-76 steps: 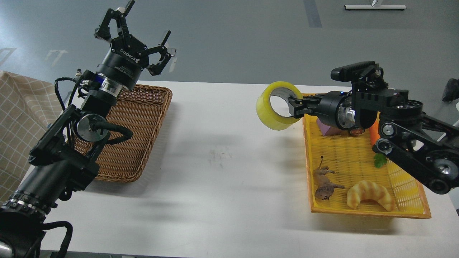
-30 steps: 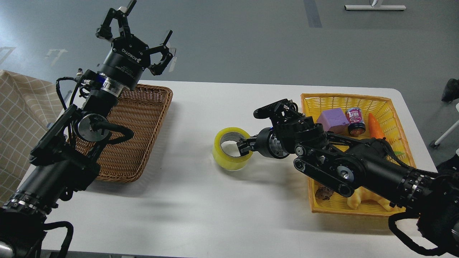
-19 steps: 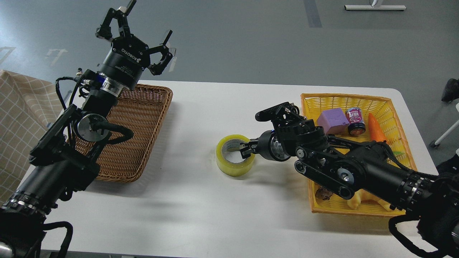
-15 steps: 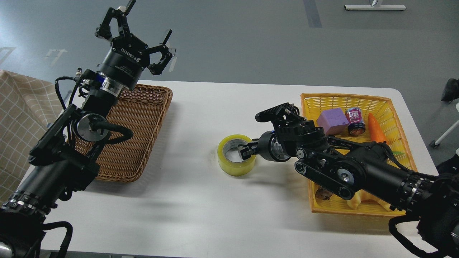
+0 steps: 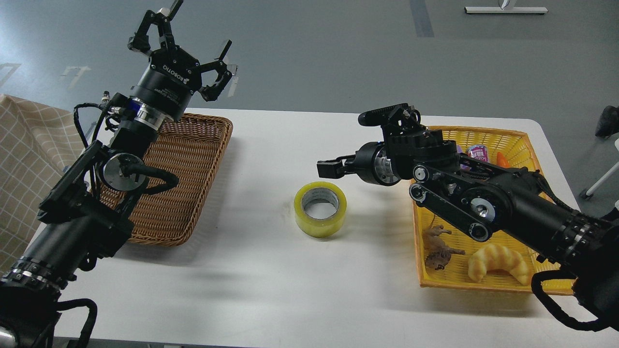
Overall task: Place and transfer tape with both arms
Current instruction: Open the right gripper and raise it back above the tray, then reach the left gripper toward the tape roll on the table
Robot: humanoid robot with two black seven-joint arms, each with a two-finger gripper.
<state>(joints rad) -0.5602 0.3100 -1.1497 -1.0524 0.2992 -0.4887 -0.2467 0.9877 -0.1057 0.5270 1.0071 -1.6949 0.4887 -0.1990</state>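
The tape [image 5: 320, 209], a yellowish roll with a grey-white core, lies flat on the white table [image 5: 271, 290] near its middle, hole facing up. My right gripper [image 5: 330, 166] hovers just above and behind the roll, apart from it, fingers slightly parted and empty. My left gripper [image 5: 187, 46] is raised high at the far left above the back of the brown wicker basket [image 5: 193, 159], fingers spread wide and empty.
A yellow basket [image 5: 483, 133] at the right holds a croissant toy [image 5: 498, 261], a brown toy animal [image 5: 437, 249], a can [image 5: 478, 151] and an orange carrot [image 5: 503, 157]; my right arm crosses over it. A checked cloth [image 5: 24, 159] hangs at the far left.
My right gripper carried the tape from above the yellow basket down to the table's middle, let go of it, then rose and drew back. The left arm stayed still.
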